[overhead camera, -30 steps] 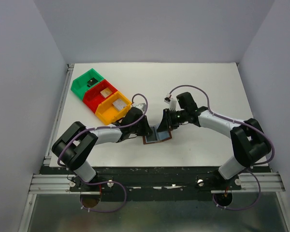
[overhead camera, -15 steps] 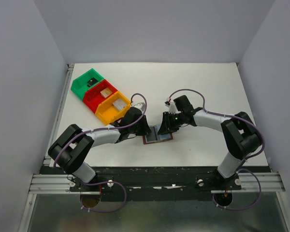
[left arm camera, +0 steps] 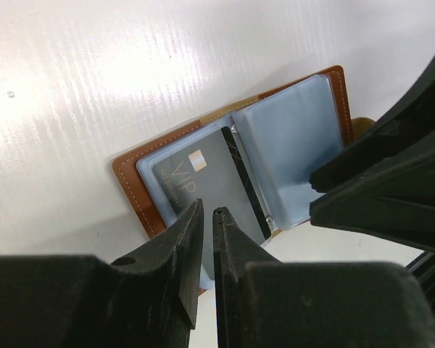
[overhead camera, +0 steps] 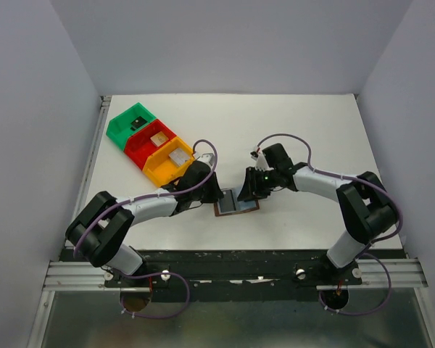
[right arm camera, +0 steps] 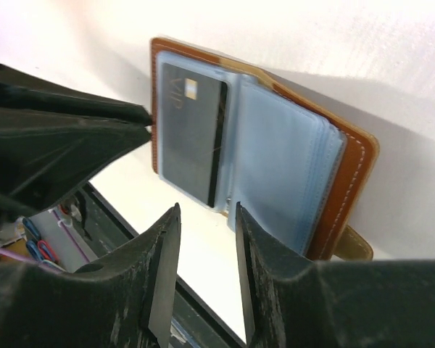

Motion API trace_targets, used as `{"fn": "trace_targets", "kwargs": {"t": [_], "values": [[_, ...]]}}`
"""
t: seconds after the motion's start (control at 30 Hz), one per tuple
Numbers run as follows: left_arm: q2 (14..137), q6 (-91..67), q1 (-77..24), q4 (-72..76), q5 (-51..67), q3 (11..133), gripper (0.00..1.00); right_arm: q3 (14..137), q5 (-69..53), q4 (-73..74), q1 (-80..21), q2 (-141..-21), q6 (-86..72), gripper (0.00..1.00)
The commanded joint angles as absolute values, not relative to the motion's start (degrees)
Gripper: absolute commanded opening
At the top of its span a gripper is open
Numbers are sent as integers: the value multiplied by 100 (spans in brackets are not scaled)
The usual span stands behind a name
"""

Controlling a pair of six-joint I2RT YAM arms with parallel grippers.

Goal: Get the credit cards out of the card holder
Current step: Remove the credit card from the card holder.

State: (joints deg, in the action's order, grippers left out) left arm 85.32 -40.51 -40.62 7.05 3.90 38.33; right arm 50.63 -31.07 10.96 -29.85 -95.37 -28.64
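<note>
Top external view: on the white counter (overhead camera: pixel 312 130) the brown card holder (overhead camera: pixel 237 205) lies open near the front edge, between both arms. The left end effector (left arm camera: pixel 208 217) is almost pressed together at the holder's edge, gripping nothing visible. The right end effector (right arm camera: pixel 207 209) hangs spread above it. A dark VIP card (left arm camera: pixel 203 177) sits pocketed. If the holder is unpinned, it could slide or fold when the card is tugged.

Green bin (overhead camera: pixel 118 133), red bin (overhead camera: pixel 135 154), yellow bin (overhead camera: pixel 159 174)
</note>
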Motion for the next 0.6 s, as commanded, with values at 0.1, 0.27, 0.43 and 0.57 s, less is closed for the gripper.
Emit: {"fn": "trace_targets", "kwargs": {"t": [0.1,0.27,0.43,0.57], "values": [[8640,-4052,-4087,580,211,3762,25,5396,-3278,1028,-3164,-9369,-3050,45],[8613,-4069,-4078,589,202,3735,25,5616,-3401,1046,-3287,-9667,-3067,46],[8596,-4087,-4096,554,158,3665,26,5634,-3366,1028,-3287,-9957,-3067,47],[8596,-4096,-4096,545,141,3621,26,5590,-3349,906,-3296,-10116,-3129,47]]}}
